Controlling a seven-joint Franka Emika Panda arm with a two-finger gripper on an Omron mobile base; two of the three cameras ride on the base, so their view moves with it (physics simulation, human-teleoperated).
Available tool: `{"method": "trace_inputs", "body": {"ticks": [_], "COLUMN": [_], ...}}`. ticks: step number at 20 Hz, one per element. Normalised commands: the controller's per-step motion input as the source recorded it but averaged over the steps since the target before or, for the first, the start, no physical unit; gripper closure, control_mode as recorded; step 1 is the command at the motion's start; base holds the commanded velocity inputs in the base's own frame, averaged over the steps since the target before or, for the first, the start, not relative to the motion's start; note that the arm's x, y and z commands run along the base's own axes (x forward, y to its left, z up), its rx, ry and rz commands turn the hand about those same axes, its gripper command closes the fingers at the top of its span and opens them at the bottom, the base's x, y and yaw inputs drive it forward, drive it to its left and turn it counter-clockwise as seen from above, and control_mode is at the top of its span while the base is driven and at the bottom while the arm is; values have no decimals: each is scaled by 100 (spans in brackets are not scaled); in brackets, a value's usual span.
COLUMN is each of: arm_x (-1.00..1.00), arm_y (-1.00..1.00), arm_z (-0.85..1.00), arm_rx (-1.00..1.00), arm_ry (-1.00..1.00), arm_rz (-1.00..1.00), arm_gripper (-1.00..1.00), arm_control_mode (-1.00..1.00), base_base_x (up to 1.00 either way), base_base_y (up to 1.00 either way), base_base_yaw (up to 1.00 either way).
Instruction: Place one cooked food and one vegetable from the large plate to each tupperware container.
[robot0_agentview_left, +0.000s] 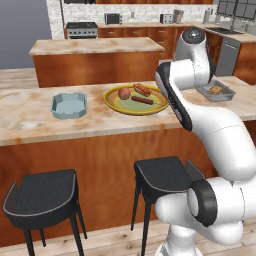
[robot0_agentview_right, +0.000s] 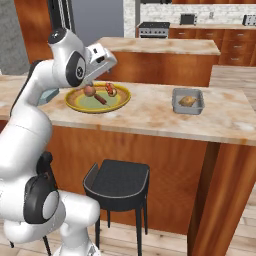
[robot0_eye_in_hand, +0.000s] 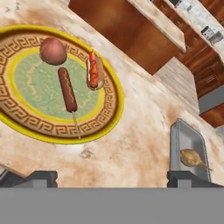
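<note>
Yellow-rimmed large plate (robot0_eye_in_hand: 114, 113), beyond open gripper (robot0_eye_in_hand: 111, 177)

Plate (robot0_eye_in_hand: 109, 113): left side cut off by the hand view's edge; in the left base view its right rim is hidden behind the arm, in the right base view part of its far rim likewise. Blue tray (robot0_agentview_right: 48, 95): mostly hidden behind the arm in the right base view, one corner showing. Grey tray (robot0_eye_in_hand: 186, 144): near end cut off in the hand view; left end hidden by the arm in the left base view. Item in the grey tray (robot0_agentview_left: 215, 90): too small to identify from the base views. Fingers (robot0_eye_in_hand: 39, 178): tips alone visible, the rest cut off. Far-wall appliances: too small to identify.
</note>
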Motion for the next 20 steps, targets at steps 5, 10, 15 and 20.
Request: {"method": "trace_inputs", "body": {"ticks": [5,10,15,20], "arm_x": [1,17,58,81], "arm_y": [28,22,40,27], "arm_z": [-52,-72,-50,-28], "arm_rx": [0,0,0,-2], "arm_ry": [4,13,13,28], "arm_rz": [7,19,17,4], "arm_gripper": [-100,-100,-100,-100], "arm_control_mode": [-100,-100,-100,-100], "base_base_x": [0,0,0,0], "base_base_y": [0,0,0,0], "base_base_yaw": [0,0,0,0]}}
